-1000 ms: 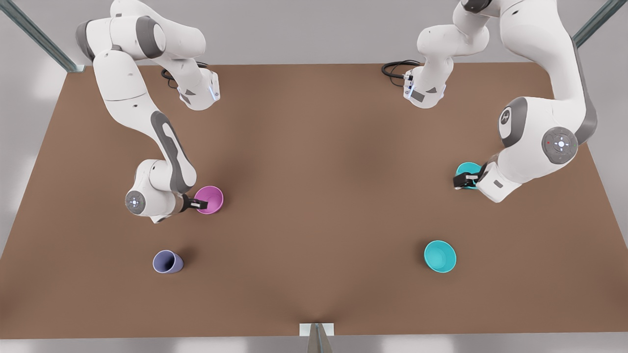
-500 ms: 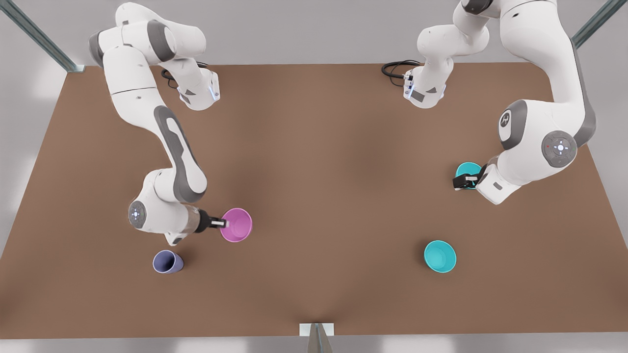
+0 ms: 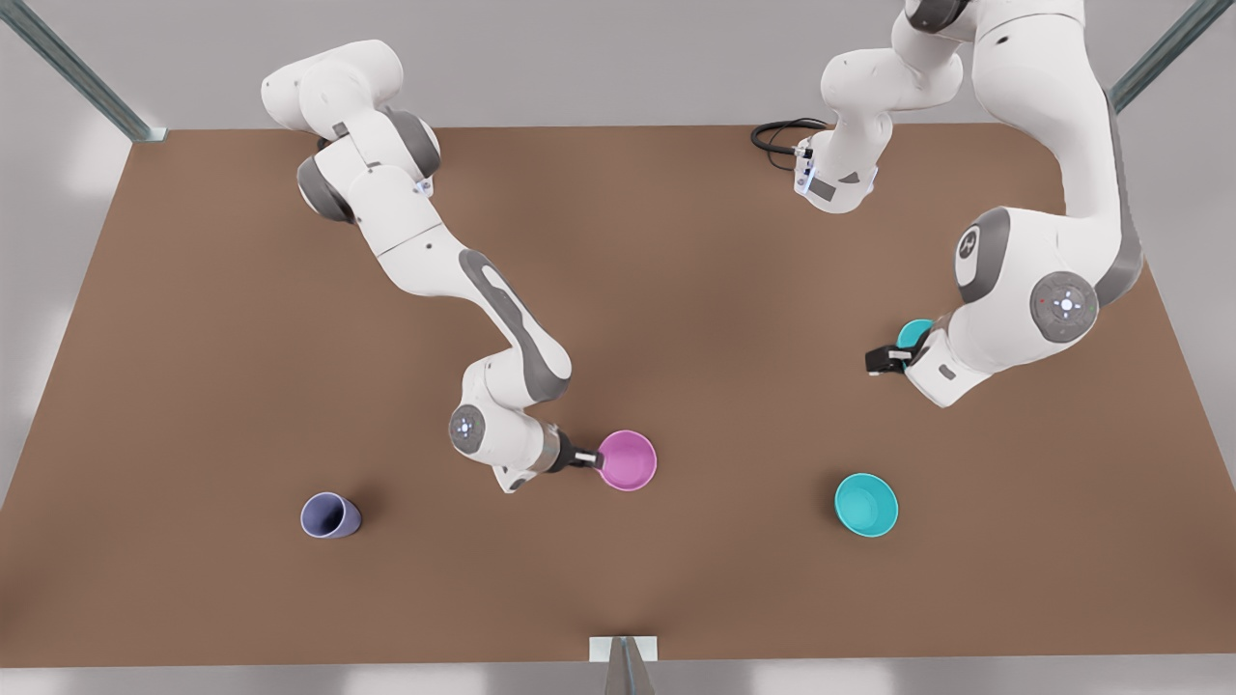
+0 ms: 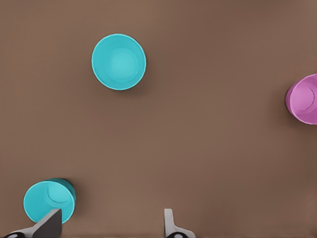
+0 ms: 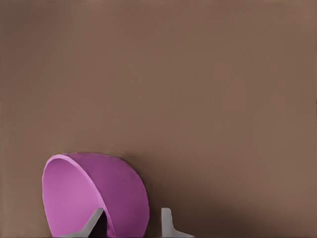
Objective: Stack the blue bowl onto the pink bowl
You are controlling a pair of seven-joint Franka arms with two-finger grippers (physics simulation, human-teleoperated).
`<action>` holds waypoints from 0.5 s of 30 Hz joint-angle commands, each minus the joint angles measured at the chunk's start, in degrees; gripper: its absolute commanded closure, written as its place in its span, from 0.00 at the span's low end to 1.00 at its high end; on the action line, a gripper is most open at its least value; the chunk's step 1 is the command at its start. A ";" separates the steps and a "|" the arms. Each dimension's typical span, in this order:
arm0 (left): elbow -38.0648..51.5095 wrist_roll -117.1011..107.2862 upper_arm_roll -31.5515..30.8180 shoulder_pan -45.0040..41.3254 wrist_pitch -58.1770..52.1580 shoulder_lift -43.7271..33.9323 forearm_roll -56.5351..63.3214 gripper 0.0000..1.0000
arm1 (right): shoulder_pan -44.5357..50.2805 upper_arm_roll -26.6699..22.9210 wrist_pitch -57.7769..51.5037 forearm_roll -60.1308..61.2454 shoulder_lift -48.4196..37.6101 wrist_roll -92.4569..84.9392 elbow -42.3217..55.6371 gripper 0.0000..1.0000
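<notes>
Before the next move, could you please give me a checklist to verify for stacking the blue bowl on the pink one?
1. Right gripper shut on the pink bowl: not ok, the fingers are apart, one inside the rim and one outside.
2. Pink bowl resting on the table: cannot tell.
3. Left gripper open: ok.
4. Left gripper lined up on the blue bowl: not ok. It is beside the turquoise cup, well apart from the bowl.
5. Blue bowl upright with nothing touching it: ok.
</notes>
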 commanded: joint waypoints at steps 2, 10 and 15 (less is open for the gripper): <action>7.22 0.19 2.27 3.34 5.76 9.89 -0.21 0.00 | -0.07 -0.08 4.12 0.05 -0.36 11.71 0.89 0.00; 20.86 12.50 4.91 6.68 16.48 30.56 -0.21 0.00 | -22.12 -1.49 -41.30 -20.49 -12.04 -15.07 0.71 0.00; 25.17 12.50 4.47 5.71 16.48 36.71 -0.48 0.00 | -37.25 -1.40 -58.81 -29.13 -25.30 -34.78 1.15 0.00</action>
